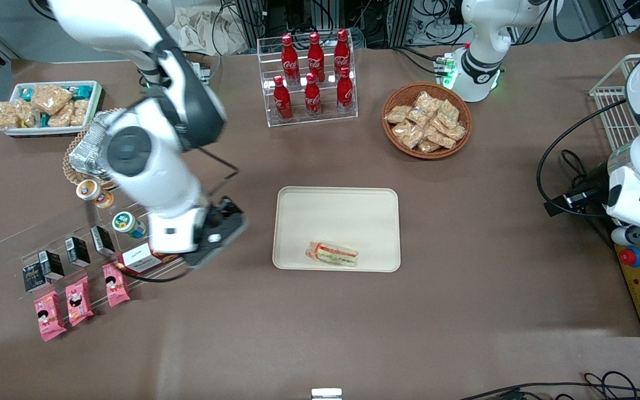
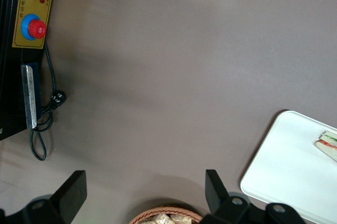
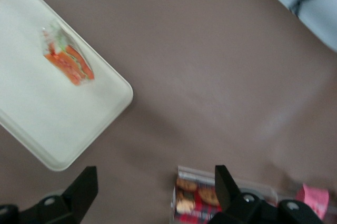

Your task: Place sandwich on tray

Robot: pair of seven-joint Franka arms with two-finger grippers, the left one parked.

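Pink snack packs [image 1: 78, 300] sit nearest you in front view; sandwich [image 1: 332, 254] lies on tray [image 1: 336, 208], near its front rim, so placement looks done. Right wrist view: gripper [image 3: 152, 195] wide open, empty, over desk [image 3: 221, 77] w/ sandwich [image 3: 68, 61] well apart. Only retreat left, imo.

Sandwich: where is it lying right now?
The sandwich lies on the tray, in the part nearest the front camera. The open, empty pincer hangs apart from it, toward the working arm's end, above a cookie box.
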